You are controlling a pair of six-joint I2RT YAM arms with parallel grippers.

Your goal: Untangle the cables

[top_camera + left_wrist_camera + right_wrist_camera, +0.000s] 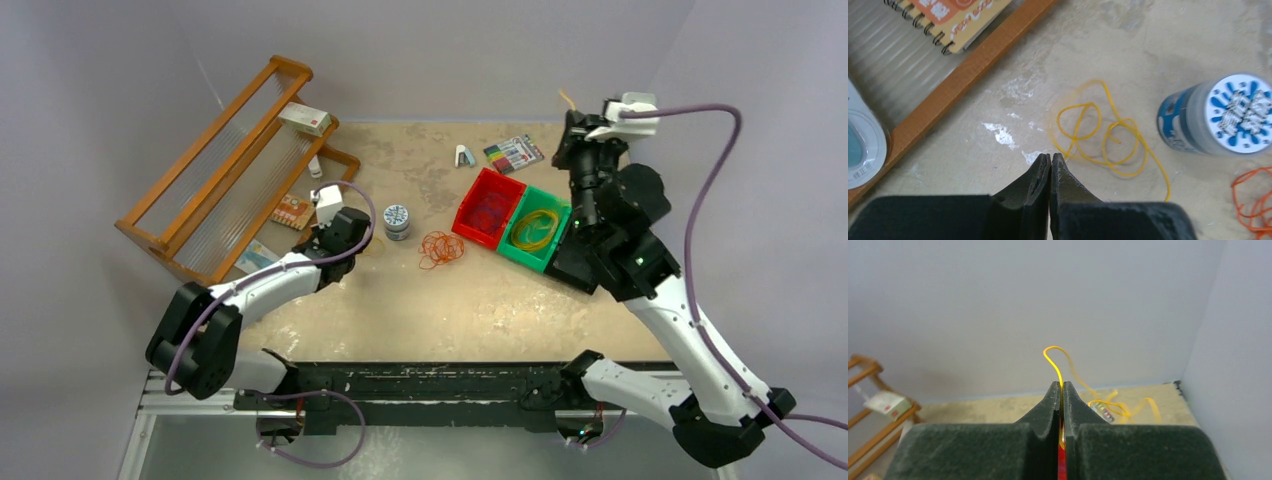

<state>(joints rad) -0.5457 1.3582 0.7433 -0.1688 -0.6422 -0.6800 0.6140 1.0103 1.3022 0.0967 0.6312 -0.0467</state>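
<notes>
From above, the left gripper (352,234) is seen low over the table (450,310), between a wooden rack (228,165) and a small tin (397,221). A heap of orange cables (441,249) lies just right of the tin. Dark red cables (490,210) are held in a red bin (505,178), and yellow loops (537,228) in the green bin (522,258) touching it. The right gripper (574,120) is raised near the back wall, with a yellow strand (567,98) sticking out above it.

In the left wrist view, the left gripper (1050,158) is seen closed, with nothing between its fingers. A yellow tangle (1098,135) lies on the table just ahead of the tips; whether they touch cannot be told. The tin (1215,115) stands to the right, and orange cables (1255,200) show at the edge.

In the right wrist view, the right gripper (1062,389) is clamped on the yellow strand (1053,362), which arches up out of the tips. More of the strand hangs beyond in loose yellow coils (1118,407).
</notes>
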